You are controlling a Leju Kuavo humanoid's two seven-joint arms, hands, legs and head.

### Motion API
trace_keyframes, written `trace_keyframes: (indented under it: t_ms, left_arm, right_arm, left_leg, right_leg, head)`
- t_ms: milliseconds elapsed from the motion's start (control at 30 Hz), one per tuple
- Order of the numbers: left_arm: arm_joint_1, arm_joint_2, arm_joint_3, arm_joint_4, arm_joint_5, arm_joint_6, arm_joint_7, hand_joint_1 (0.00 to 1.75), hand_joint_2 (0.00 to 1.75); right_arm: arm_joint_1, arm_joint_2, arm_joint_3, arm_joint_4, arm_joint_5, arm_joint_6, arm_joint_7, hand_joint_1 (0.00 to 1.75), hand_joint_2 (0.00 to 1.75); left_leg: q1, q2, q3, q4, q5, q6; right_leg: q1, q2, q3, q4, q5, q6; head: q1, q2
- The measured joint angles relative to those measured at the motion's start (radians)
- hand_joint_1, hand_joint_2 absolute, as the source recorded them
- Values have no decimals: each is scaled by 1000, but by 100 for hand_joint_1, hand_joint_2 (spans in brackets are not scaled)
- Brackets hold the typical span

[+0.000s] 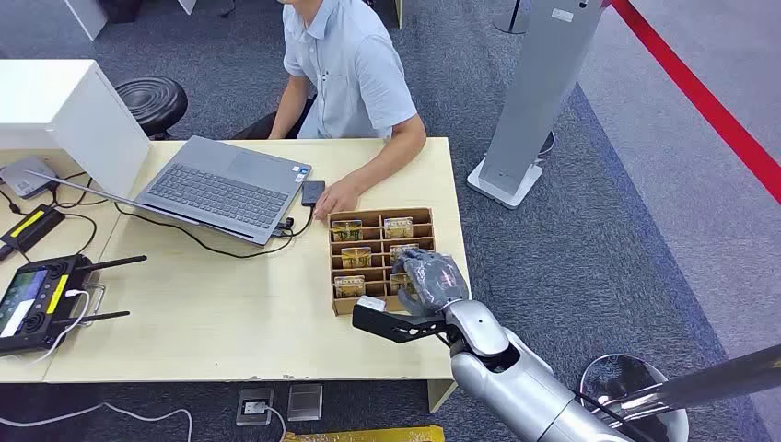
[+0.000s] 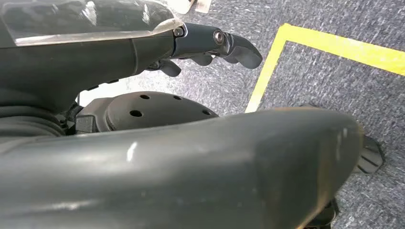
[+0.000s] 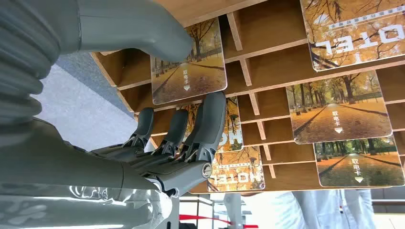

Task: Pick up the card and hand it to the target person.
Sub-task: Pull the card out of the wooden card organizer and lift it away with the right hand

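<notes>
Head view: a pale wooden surface (image 1: 230, 322) carries a compartmented wooden card tray (image 1: 382, 260) near its right edge, an open silver laptop (image 1: 221, 189), a small dark device (image 1: 312, 192) beside the laptop, a black handheld controller with a screen (image 1: 37, 299), and cables. A seated person in a light blue shirt (image 1: 345, 69) rests one hand (image 1: 336, 198) on the surface just beside the tray's far left corner; the person's head is cut off by the frame edge.

The tray holds hotel key cards printed with an autumn avenue of yellow trees. In the right wrist view, several cards read "HOTEL" in white capitals, shown inverted, e.g. the hotel card (image 3: 356, 31) at the frame corner; others carry a small line of Chinese characters above a downward arrow, too small to read with certainty.

The right robot hand (image 1: 428, 276) lies over the tray's near right compartments and hides the cards beneath it. In the right wrist view, the right robot hand's thumb lies over one side of the nearest card (image 3: 188, 64) and the dark fingers (image 3: 205, 124) reach up toward its opposite edge; whether the card is actually gripped cannot be told.

Left wrist view: the left robot hand (image 2: 210, 45) hangs above grey carpet (image 2: 334, 90) marked with yellow tape (image 2: 334, 45), its fingers curled with nothing in them.
</notes>
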Motion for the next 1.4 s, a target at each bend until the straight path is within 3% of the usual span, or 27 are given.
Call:
trace_keyframes:
  t_ms: [533,600,733,1167,1400]
  left_arm:
    - [0,0,4,0,-7,0,-38,0,0]
    - [1,1,5,0,-7,0,-43,0,0]
    - [3,4,10,0,-1,-7,-56,0,0]
    - [4,26,15,0,28,-38,-85,0,0]
    - [4,35,15,0,41,-49,-93,0,0]
  right_arm:
    - [1,-20,-13,7,12,-2,19,88,175]
    - [3,-23,-13,7,17,0,20,97,175]
    - [4,-26,-14,7,21,2,21,133,175]
    - [8,-28,-17,7,52,-3,19,173,175]
    - [12,-29,-17,7,46,-31,-15,175,175]
  left_leg:
    - [0,0,0,0,0,0]
    - [0,0,0,0,0,0]
    - [0,0,0,0,0,0]
    - [0,0,1,0,0,0]
    - [0,0,1,0,0,0]
  right_leg:
    - [0,0,0,0,0,0]
    - [0,0,0,0,0,0]
    - [0,0,0,0,0,0]
    - [0,0,1,0,0,0]
    - [0,0,1,0,0,0]
  head:
    - [0,0]
    - [0,0]
    - [1,0]
    - [1,0]
    - [0,0]
